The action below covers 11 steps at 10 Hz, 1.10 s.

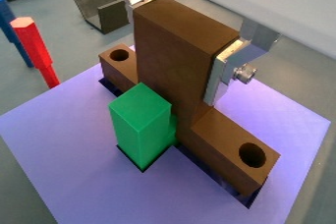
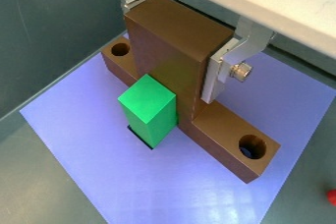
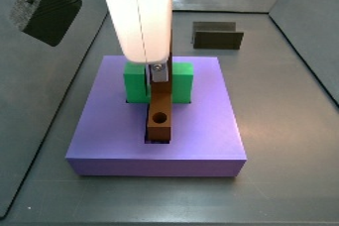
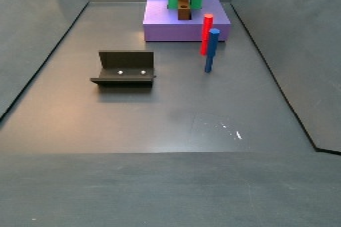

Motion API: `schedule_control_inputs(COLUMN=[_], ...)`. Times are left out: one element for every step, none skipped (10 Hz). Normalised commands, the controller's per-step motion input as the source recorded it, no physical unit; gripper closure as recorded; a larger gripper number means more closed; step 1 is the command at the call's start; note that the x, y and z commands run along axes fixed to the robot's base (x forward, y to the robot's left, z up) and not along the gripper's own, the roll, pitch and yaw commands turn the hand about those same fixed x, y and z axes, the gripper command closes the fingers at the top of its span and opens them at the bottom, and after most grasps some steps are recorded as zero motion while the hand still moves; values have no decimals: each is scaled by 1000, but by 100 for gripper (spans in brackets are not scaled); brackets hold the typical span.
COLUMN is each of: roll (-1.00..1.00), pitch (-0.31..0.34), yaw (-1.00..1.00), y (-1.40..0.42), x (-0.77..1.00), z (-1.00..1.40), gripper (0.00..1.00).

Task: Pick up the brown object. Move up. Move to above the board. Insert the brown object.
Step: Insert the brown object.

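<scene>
My end effector (image 1: pixel 184 33): pointing straight down over the board, its silver fingers (image 1: pixel 234 59) clamped on the two flat faces of the brown object's upright stem; in a side view (image 3: pixel 157 68) it hangs from my white arm directly above the slab.
Brown object (image 1: pixel 178 71): hangs just over the board with the stem standing upright and the long bar held flat just above the dark slot; a round hole shows near each bar end in both wrist views (image 2: pixel 184 81).
Long axis: in a side view (image 3: pixel 159 111) the bar runs from 6 o'clock to 12 o'clock, along the slot.
Board (image 1: pixel 79 140): purple slab lying flat on the counter, also seen at (image 3: pixel 199 121).
Green block (image 1: pixel 140 122): upright on the board, touching the stem's side.
Red cylinder (image 4: pixel 208 38): upright just beside the board's near edge, with a blue post (image 4: pixel 210 52) beside it.
Fixture (image 4: pixel 124 69): well apart from the board, at about 7 o'clock from it.
</scene>
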Motion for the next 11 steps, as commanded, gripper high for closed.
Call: schedule_control_inputs(roll=[0, 0, 0, 0, 27, 26, 36, 123, 164, 0, 0], pitch=[-3, -49, -49, -44, -36, -50, 0, 0, 36, 13, 0], yaw=[-37, 0, 0, 0, 0, 0, 0, 0, 0, -14, 0], y=[-66, -106, -26, 17, 29, 0, 0, 0, 0, 0, 0], x=[-191, -134, -229, -100, -83, 0, 0, 0, 0, 94, 0], z=[-397, -337, -340, -326, -383, -549, -689, -817, -817, -86, 0], gripper=[100, 100, 100, 100, 100, 100, 100, 100, 100, 100, 100])
